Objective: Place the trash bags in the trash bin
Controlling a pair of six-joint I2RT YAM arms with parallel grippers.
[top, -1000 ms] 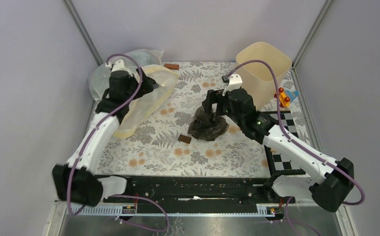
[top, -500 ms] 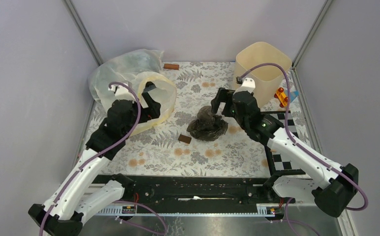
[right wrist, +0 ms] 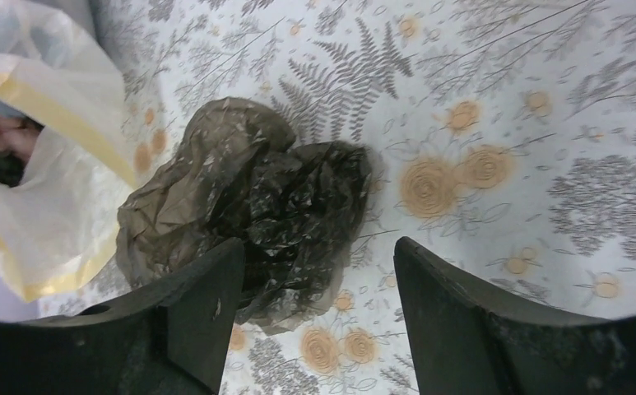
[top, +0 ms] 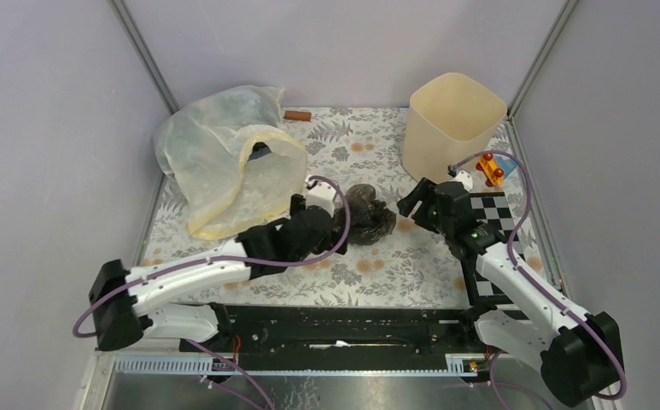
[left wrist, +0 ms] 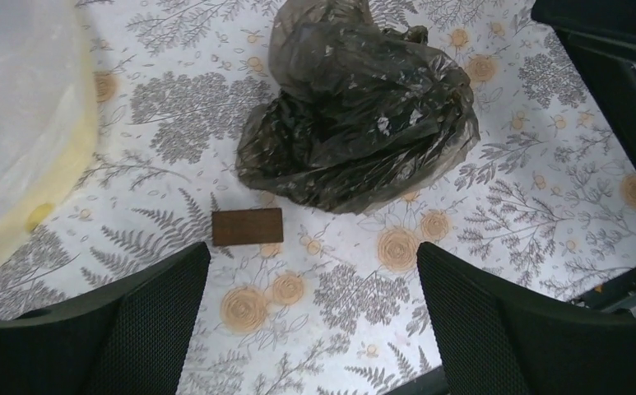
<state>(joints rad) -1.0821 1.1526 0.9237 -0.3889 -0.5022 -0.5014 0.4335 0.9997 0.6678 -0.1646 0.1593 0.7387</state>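
Note:
The dark brown-olive trash bag (top: 369, 215) lies crumpled on the flowered table mat, in the middle. It also shows in the left wrist view (left wrist: 355, 107) and the right wrist view (right wrist: 248, 197). The cream-beige trash bin (top: 452, 120) stands upright at the back right with nothing visible inside. My left gripper (top: 341, 224) is open and empty, just near-left of the bag, its jaws wide apart above the mat (left wrist: 313, 251). My right gripper (top: 411, 203) is open and empty, just right of the bag, with its left finger over the bag's edge (right wrist: 318, 243).
A big whitish translucent bag with a pale yellow rim (top: 224, 162) lies at the back left. A small brown block (left wrist: 247, 226) lies by the dark bag, another (top: 297, 115) at the back edge. A red-orange toy (top: 490, 169) and a checkerboard (top: 497, 213) lie at the right.
My left arm has left the whitish bag and swung right to the dark bag. My right gripper has drawn back from the dark bag, to the right and nearer.

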